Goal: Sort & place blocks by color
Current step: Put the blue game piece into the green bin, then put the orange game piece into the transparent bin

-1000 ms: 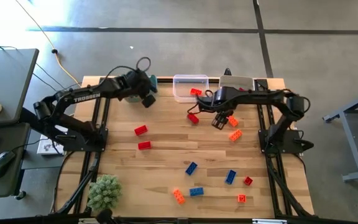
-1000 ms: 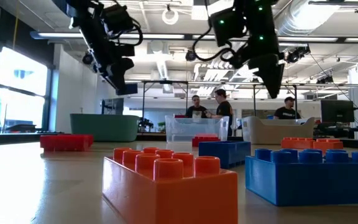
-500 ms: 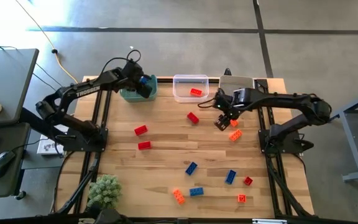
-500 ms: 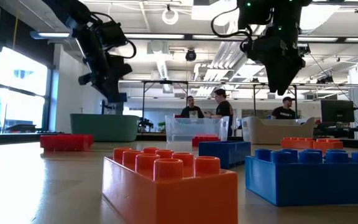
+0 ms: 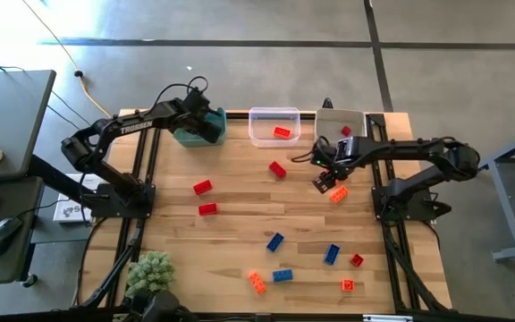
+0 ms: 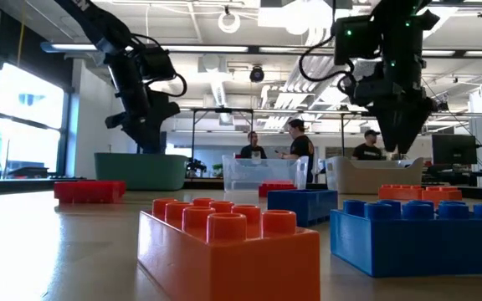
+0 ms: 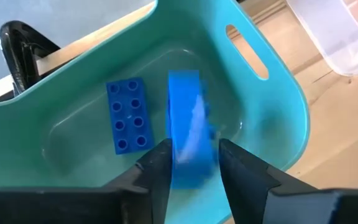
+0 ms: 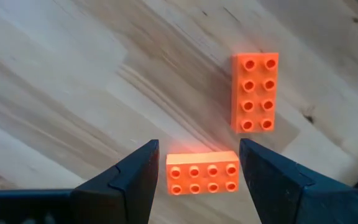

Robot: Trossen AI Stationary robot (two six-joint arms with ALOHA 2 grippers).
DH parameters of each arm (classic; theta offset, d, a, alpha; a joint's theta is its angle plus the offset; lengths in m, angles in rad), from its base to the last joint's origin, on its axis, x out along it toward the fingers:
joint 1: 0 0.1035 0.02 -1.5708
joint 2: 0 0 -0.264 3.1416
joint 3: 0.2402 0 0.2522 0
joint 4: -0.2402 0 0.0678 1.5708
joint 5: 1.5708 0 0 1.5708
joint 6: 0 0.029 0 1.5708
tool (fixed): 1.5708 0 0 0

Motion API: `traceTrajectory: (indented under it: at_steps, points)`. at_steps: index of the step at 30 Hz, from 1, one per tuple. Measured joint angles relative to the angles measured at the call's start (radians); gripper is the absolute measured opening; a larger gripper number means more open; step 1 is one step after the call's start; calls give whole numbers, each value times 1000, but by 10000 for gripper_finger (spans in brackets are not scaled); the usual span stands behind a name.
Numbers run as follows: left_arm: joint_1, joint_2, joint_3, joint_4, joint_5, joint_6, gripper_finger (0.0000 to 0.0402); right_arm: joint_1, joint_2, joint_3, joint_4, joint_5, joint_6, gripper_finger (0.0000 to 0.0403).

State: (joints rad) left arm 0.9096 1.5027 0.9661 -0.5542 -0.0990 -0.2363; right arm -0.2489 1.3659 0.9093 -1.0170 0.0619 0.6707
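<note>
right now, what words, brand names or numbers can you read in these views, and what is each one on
"TROSSEN": white letters on the dark left arm in the high view, small but just legible.
Dark right arm: no lettering readable.
Studded plastic toy bricks, e.g. the orange brick between the right gripper's fingers: no print visible.
Teal plastic bin: no label visible.
Room behind the table in the low view: any signs too small to read.

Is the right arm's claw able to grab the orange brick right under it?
Probably yes. The right gripper hangs open above the orange brick, fingers on either side, nothing between them. The second orange brick lies clear.
</note>
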Motion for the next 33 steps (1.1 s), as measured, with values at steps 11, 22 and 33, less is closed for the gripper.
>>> traceTrajectory:
  at_steps: [11,22,33]
  points:
    - [0,1,0,2,59,-5,180,-9,1,-25,33,87,1,211]
    - [-3,1,178,-44,188,11,203,-110,2,-25,44,76,-135,218]
    - [-75,1,434,-87,255,11,202,-182,57,-25,69,40,-208,243]
